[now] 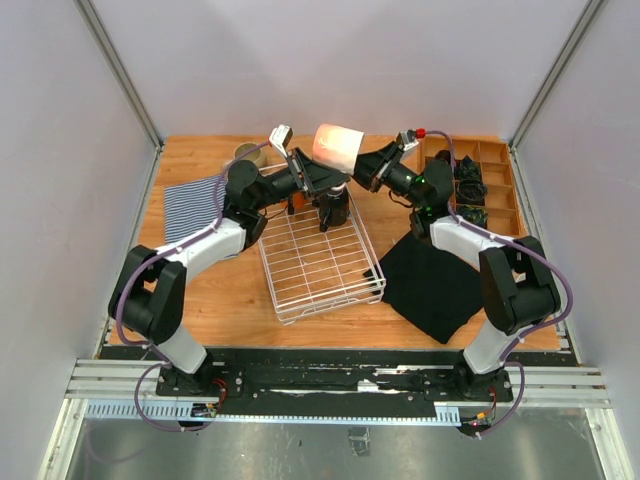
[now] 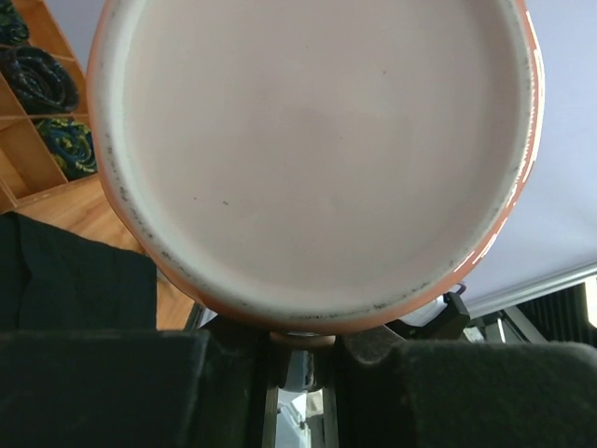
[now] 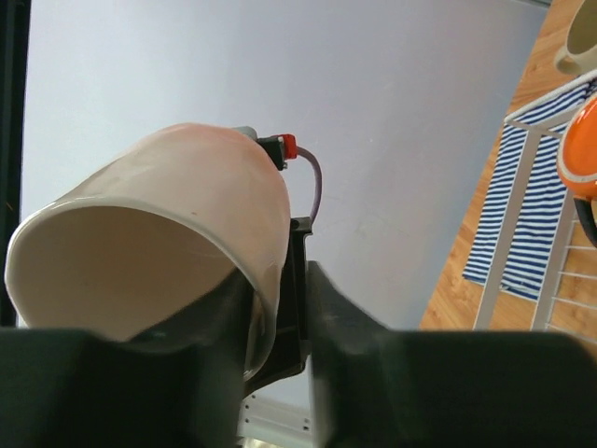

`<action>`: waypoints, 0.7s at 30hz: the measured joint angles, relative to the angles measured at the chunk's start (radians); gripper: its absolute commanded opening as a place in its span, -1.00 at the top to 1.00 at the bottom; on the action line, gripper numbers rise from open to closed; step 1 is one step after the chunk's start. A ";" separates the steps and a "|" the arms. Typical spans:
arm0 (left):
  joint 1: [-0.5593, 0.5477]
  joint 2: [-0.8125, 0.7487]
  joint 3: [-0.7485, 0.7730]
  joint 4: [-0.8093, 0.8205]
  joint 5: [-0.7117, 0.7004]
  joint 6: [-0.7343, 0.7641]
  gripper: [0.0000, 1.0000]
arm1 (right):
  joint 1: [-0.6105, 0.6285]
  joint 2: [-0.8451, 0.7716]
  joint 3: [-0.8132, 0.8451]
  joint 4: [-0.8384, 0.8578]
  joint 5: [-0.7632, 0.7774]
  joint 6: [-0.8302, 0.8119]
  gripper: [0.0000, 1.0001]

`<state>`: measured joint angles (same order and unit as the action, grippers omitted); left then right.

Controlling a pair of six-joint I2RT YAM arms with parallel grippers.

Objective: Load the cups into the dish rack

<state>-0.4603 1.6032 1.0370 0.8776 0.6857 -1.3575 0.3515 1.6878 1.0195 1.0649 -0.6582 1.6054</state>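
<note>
While both arms reach in from either side, the pale pink cup point(image 1: 337, 147) hangs in the air above the far end of the dish rack point(image 1: 320, 268), lying on its side and clear of the wires.

Right hand point(image 3: 270, 291) is opening to let go of the cup's rim. One finger sits inside the mouth and the other point(image 3: 359, 345) outside the wall, and the open mouth faces the right wrist camera. In the top view the right hand point(image 1: 363, 166) sits just right of the cup.

Left hand point(image 1: 308, 176) is at the cup's other end. The left wrist view is filled by the cup's flat unglazed base point(image 2: 317, 149), very near the lens. The jaws of the left hand point(image 2: 303, 353) stand narrow, with a small pink bit between them. Cannot tell whether they are pressing on it or just beside it.

Black cup point(image 1: 333, 210) stands in the rack's far end, directly under the raised cup. Orange cup point(image 1: 297, 203) is just left of it in the rack, partly hidden by the left arm. It also shows at the right edge of the right wrist view point(image 3: 580, 159), in front of the rack wires. Beige cup point(image 1: 246, 153) is on the bench point(image 1: 230, 290) at the far left, next to the striped cloth point(image 1: 195, 205).

Black cloth point(image 1: 435, 285) lies right of the rack, touching its near right corner. Wooden tray point(image 1: 490, 150) is at the far right and holds dark items in some compartments.
</note>
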 measured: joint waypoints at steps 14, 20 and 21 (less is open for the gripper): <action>0.034 -0.267 -0.027 -0.594 -0.146 0.395 0.99 | -0.130 -0.032 -0.192 -0.099 -0.034 -0.118 -0.07; 0.038 -0.329 -0.008 -0.914 -0.344 0.612 0.99 | -0.188 -0.148 -0.194 -0.364 -0.047 -0.319 -0.09; 0.037 -0.325 -0.004 -0.965 -0.381 0.645 0.99 | -0.188 -0.164 -0.191 -0.388 -0.050 -0.342 -0.09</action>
<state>-0.4229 1.2778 1.0328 -0.0875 0.3042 -0.7124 0.1631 1.5238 0.8288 0.6765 -0.7086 1.2636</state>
